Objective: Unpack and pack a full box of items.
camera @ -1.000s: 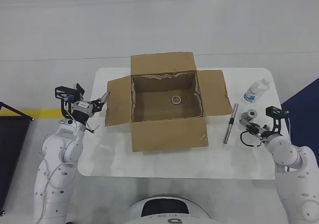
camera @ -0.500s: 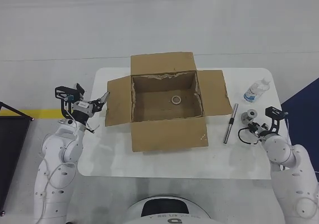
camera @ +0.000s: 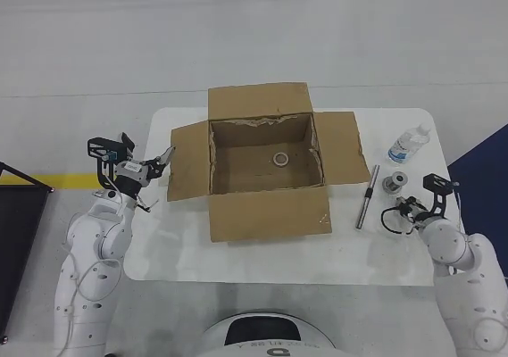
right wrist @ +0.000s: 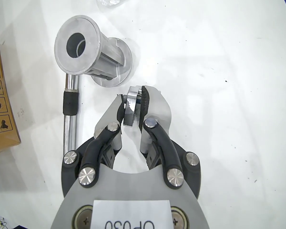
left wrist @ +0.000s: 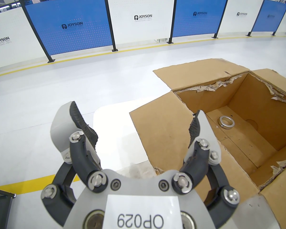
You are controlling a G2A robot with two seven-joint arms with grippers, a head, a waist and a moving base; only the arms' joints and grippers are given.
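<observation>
— What has the robot picked up there?

— A small chrome piece [right wrist: 131, 113], a collar or clamp block; I can't tell which. The right gripper [right wrist: 133, 95] has its ribbed pads pinched on the two flat faces. It's out on the white table [camera: 236, 259], to the right of the open cardboard box [camera: 267, 214], just beside the foot of the flanged aluminium sleeve [right wrist: 85, 55]. I can't tell whether it's clear of the tabletop.

— Will that grip hold?

— I'd think so. It looks solid, stiff and heavy for its size, so squeezing won't hurt it. The polish is the worry, because it sits near the fingertips and could twist or slip out. Flat faces against rubber is the right way to hold it.

— And the other things?

— The steel rod [right wrist: 70, 125] beside the sleeve would roll, and its black band [right wrist: 69, 102] offers some friction. The clear plastic bottle [camera: 407, 145] beyond them looks light and easily dented. A metal ring [left wrist: 226, 121] lies flat on the box floor, and I'd take it across the rim.

— The other arm?

— The left gripper [left wrist: 135, 110] is spread wide and empty, by the box's left flap.
</observation>
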